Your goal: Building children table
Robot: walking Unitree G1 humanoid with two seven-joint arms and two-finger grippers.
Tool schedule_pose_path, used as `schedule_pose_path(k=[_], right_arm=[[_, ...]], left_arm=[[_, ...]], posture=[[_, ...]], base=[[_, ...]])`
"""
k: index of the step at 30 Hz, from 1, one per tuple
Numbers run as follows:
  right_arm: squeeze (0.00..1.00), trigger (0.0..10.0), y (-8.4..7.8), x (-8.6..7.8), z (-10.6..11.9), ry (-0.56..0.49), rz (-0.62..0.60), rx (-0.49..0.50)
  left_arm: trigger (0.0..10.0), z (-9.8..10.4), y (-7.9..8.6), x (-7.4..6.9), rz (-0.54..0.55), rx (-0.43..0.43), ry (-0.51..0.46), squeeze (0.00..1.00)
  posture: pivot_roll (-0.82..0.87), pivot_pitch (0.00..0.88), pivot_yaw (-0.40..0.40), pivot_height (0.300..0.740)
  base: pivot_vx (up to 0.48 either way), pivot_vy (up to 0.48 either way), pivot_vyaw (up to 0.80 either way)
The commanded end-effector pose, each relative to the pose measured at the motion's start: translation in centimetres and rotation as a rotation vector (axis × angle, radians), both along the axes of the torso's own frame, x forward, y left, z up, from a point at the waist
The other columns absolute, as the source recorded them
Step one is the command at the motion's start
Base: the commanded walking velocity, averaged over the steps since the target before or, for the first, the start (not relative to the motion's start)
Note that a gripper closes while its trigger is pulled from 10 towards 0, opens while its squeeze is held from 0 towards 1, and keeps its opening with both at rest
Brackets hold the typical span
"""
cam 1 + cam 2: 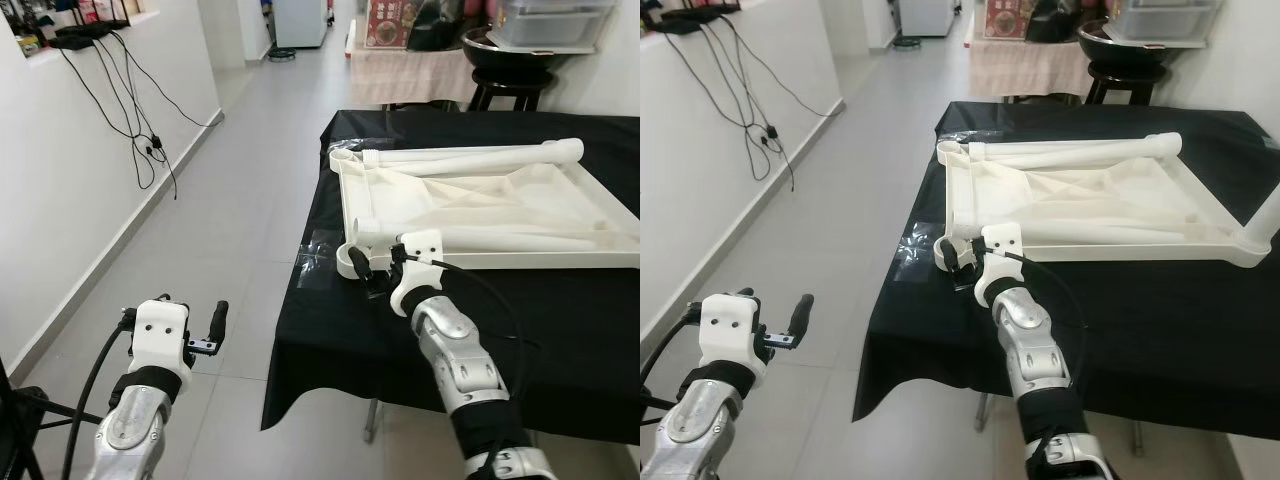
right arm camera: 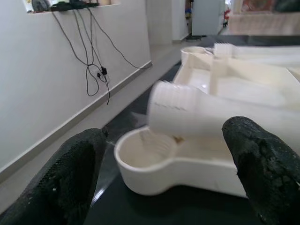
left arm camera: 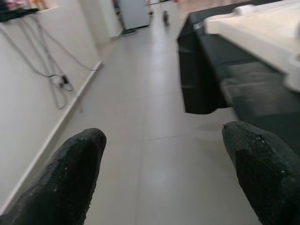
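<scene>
Right wrist view: my right gripper gapes wide, holding nothing, just short of the tabletop's corner socket; the leg above it blurs. My left gripper is spread too.

Grey floor tiles ran down a hallway beside a white wall, where black cables hung. A black cloth covered the table

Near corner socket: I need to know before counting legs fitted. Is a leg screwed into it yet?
No. The socket is empty; a leg's threaded end lies above it, unscrewed.
</scene>
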State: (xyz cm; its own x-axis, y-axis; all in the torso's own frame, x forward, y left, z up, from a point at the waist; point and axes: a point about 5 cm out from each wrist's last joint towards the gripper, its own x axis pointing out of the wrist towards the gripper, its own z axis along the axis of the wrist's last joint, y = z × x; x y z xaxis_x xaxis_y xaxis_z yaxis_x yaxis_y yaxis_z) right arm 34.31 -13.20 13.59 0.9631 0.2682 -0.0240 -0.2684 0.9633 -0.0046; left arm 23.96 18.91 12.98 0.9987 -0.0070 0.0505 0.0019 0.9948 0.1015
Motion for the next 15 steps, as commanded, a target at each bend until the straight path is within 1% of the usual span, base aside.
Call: schedule_pose_path(k=[1, 2, 4, 6, 8, 11, 14, 15], right_arm=[[0.0, 10.0, 0.06, 0.16, -0.1, 0.002, -0.001, 0.018], [0.0, 10.0, 0.06, 0.2, -0.12, -0.001, -0.004, 0.021], [0.0, 10.0, 0.17, 0.31, -0.27, 0.003, -0.001, -0.008], [0.0, 10.0, 0.2, 0.33, -0.3, 0.004, 0.001, -0.001], [0.0, 10.0, 0.2, 0.32, -0.22, -0.004, -0.001, 0.025], [0.0, 10.0, 0.3, 0.32, -0.33, -0.001, 0.003, 0.006], [0.0, 10.0, 0.3, 0.33, -0.32, -0.003, 0.003, 0.019], [0.0, 10.0, 0.26, 0.33, -0.33, -0.003, 0.0, 0.043]], left_arm=[[10.0, -0.11, 0.21, 0.1, -0.012, -0.006, 0.003, 0.0], [10.0, -0.11, 0.23, 0.13, -0.015, -0.01, 0.003, 0.0], [10.0, -0.11, 0.2, 0.21, -0.031, -0.007, 0.004, 0.0], [10.0, -0.1, 0.14, 0.25, -0.041, -0.004, 0.005, 0.0], [10.0, -0.12, 0.08, 0.33, -0.062, -0.01, 0.006, 0.0], [10.0, -0.01, 0.01, 0.42, -0.085, -0.012, -0.003, 0.0], [10.0, 0.2, -0.15, 0.6, -0.112, -0.008, -0.012, 0.0], [10.0, 0.34, -0.21, 0.71, -0.121, -0.007, -0.019, 0.0]], posture=[[-0.06, 0.0, 0.053, 0.74], [-0.06, 0.0, 0.054, 0.74], [-0.06, 0.0, 0.055, 0.74], [-0.06, 0.0, 0.055, 0.74], [-0.06, 0.0, 0.055, 0.74], [-0.06, 0.0, 0.057, 0.74], [-0.06, 0.0, 0.06, 0.74], [-0.06, 0.0, 0.063, 0.74]], base=[[0.255, 0.0, 0.0], [0.255, 0.0, 0.0], [0.285, 0.0, -0.52], [0.294, 0.0, -0.66], [0.319, 0.0, 0.0], [0.33, 0.0, 0.0], [0.359, 0.0, -0.8], [0.368, 0.0, -0.58]])
